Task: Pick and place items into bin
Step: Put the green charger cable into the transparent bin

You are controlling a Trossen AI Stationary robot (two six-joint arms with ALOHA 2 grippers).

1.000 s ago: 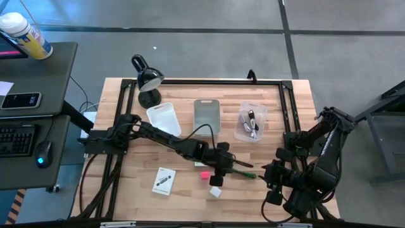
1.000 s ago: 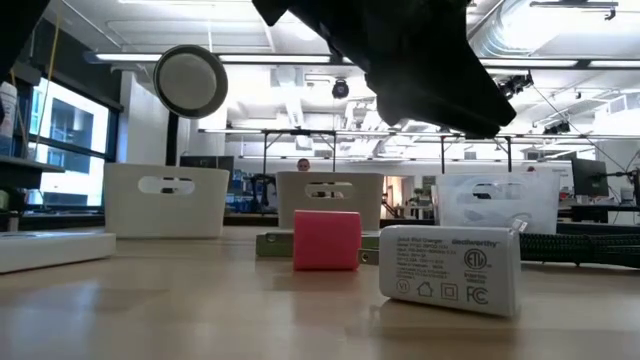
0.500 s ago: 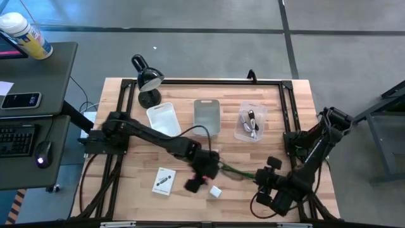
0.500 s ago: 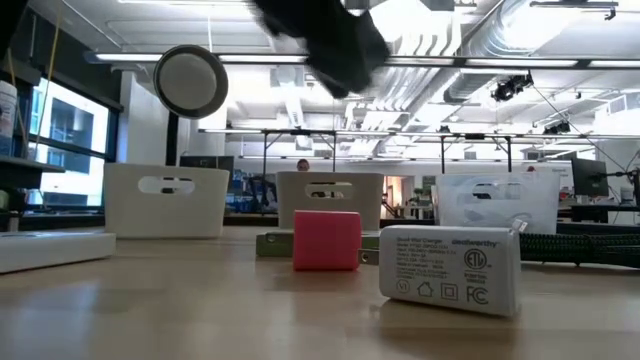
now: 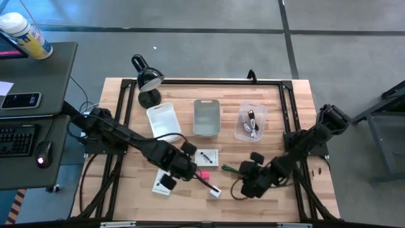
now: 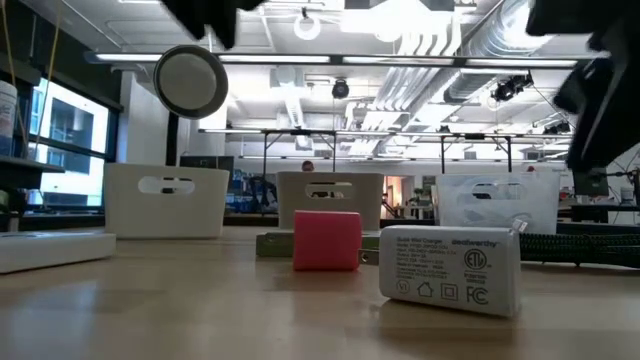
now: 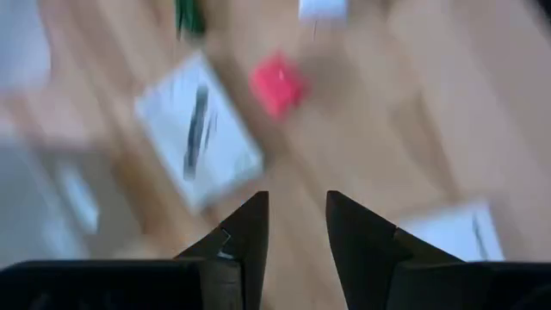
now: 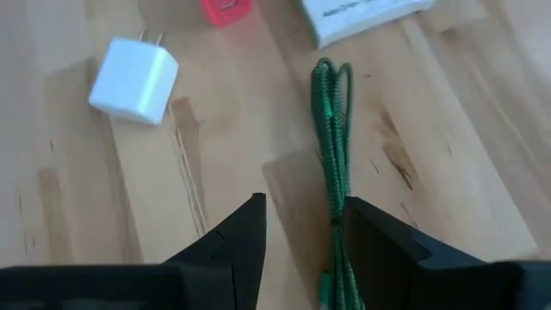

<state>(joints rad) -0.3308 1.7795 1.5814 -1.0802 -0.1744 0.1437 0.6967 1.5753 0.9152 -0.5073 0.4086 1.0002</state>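
Note:
My left gripper point(image 5: 185, 170) hangs open and empty above the table. In its wrist view one white flat packet with a dark part point(image 7: 198, 142) lies ahead, and the other point(image 7: 456, 237) lies beside it. The packets point(image 5: 207, 157) point(image 5: 162, 183), the pink cube point(image 5: 204, 175) and the white cube point(image 5: 215, 190) lie flat on the wood. My right gripper point(image 5: 240, 182) is open over the green cord point(image 8: 331, 129), which lies on the table and runs between its fingers. I cannot tell whether they touch it.
A white bin point(image 5: 163, 119), a grey bin point(image 5: 206, 117) and a clear bin point(image 5: 251, 121) with cords in it stand in a row at the far side. A black lamp point(image 5: 147, 81) stands at the far left corner. A black frame point(image 5: 288, 120) rims the table.
My left gripper has swung from over the table's middle toward the left edge and a little nearer, uncovering the packet by the pink cube. My right gripper has moved toward the left edge, up to the green cord. The cubes have stayed put.

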